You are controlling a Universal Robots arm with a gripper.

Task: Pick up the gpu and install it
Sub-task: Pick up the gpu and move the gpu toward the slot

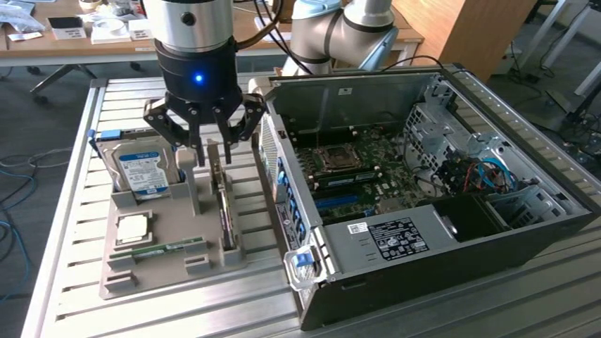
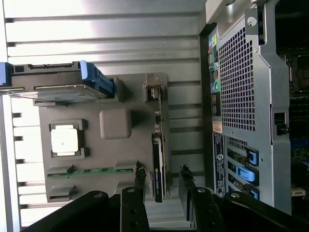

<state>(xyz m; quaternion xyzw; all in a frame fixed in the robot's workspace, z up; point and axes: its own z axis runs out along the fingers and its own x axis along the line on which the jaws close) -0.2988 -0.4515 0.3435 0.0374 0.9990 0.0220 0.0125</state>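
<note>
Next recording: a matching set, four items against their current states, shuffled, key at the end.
1 gpu
2 hard drive
3 memory stick
4 computer case

A thin green strip, on edge in the grey holder
B side open, motherboard exposed
C standing on edge under the open gripper
D upright, blue-white label

Pairs: 1-C, 2-D, 3-A, 4-B

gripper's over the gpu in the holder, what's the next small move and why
Probably lower the gripper straight down. Its open fingers line up on either side of the gpu, which stands on edge in the grey holder, but they seem to sit near its top edge, too high to close on it.
</note>
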